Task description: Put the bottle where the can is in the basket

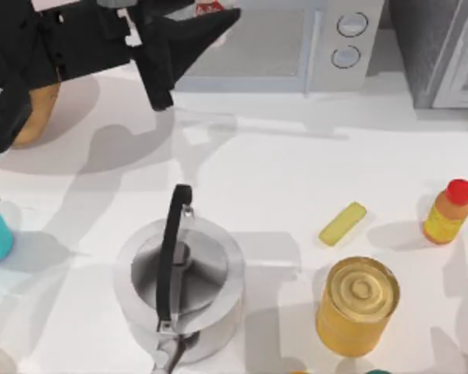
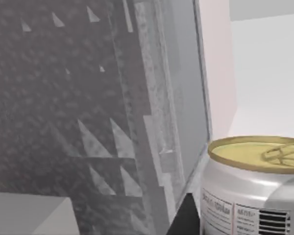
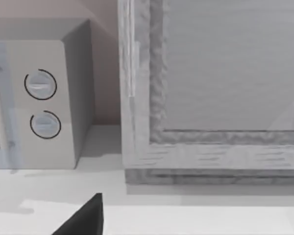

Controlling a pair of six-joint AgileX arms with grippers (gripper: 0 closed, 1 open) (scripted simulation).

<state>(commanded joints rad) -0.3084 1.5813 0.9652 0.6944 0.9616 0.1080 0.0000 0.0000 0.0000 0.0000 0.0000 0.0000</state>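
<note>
kettle (image 1: 179,292) left of tin (image 1: 357,305) (bottle (image 1: 448,212) right)

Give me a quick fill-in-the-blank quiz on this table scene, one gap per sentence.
1. The bottle stands at the table's right side, and its cap is ___.
2. The kettle has a handle coloured ___.
3. The microwave at the back has ___ round knobs.
4. The left gripper hangs at the far left, by the can, whose top is ___.

Missing words: red; black; two; gold
</note>
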